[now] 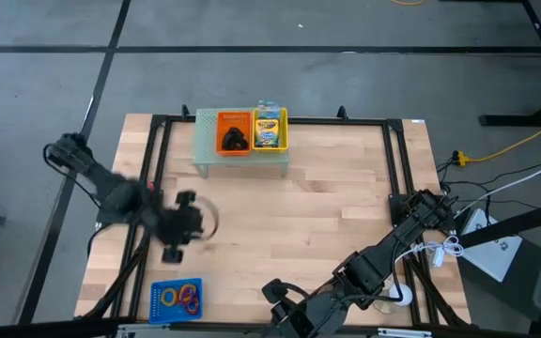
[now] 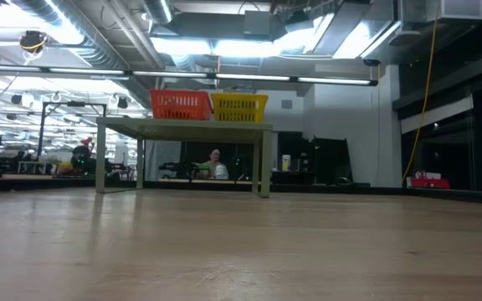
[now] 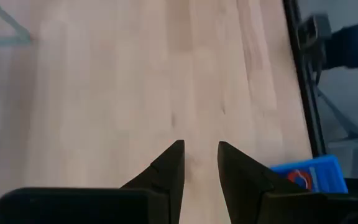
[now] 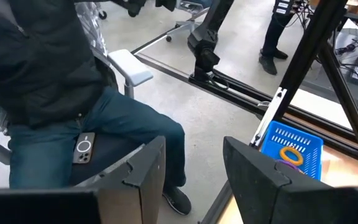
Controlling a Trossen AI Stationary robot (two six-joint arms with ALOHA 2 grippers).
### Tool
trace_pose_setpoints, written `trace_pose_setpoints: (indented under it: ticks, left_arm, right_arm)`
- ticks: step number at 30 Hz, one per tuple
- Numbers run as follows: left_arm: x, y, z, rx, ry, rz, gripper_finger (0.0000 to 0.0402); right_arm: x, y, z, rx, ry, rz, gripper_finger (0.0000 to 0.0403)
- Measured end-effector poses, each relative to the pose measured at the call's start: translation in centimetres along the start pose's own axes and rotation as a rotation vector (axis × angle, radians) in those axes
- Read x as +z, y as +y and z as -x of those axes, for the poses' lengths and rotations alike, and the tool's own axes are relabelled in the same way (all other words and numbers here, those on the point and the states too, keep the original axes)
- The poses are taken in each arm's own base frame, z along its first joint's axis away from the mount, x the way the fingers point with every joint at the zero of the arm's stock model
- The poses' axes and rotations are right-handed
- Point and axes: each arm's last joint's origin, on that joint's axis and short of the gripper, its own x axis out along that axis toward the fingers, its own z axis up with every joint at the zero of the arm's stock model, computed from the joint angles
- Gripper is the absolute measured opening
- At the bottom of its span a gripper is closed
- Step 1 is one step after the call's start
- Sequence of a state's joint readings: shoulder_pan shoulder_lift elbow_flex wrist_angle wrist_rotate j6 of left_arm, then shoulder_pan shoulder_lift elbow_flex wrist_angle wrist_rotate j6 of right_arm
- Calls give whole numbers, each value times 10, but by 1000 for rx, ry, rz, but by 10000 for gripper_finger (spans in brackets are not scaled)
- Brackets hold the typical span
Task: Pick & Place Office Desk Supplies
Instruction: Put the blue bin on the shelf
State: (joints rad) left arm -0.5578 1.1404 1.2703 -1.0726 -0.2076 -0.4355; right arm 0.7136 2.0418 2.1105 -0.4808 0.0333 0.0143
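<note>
Looking down, we see our left hand (image 1: pixel 178 228) open and empty over the bench (image 1: pixel 327 207); right hand (image 4: pixel 191 168) open at the near edge. Rings (image 1: pixel 188 297) lie in the blue tray (image 1: pixel 161 302).

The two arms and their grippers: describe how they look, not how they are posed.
Both are dark, jointed arms. The left gripper ends in two black, wedge-shaped fingers tapering to points. The right gripper has the same black, tapering fingers. White cabling is looped beside the right arm.
</note>
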Motion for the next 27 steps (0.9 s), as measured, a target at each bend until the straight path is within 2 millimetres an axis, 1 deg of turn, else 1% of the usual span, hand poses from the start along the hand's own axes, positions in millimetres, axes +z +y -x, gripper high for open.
trace_pose_setpoints:
  ticks: [5, 11, 13, 17, 20, 23, 27]
  left_arm:
    - [-41, -43, -22, 68, 33, 34, 99]
    - [-90, -83, -44, 86, 129, 114, 109]
    - [-102, -95, -48, 87, 164, 123, 112]
    - [-116, -116, -52, 92, 193, 165, 122]
    - [-123, -127, -56, 101, 190, 186, 133]
    - [-129, -135, -62, 106, 185, 188, 150]
    - [-134, -140, -73, 136, 208, 175, 175]
  right_arm:
    - [0, -1, 0, -3, 0, 0, 163]
    - [0, -2, 0, -6, -2, 7, 163]
    - [1, -2, 0, -6, -13, 7, 163]
    - [3, -1, 0, -6, -29, 19, 163]
    - [3, -1, 0, -6, -35, 21, 162]
    - [4, -2, 0, -7, -39, 21, 162]
    - [4, -2, 0, -7, -39, 23, 162]
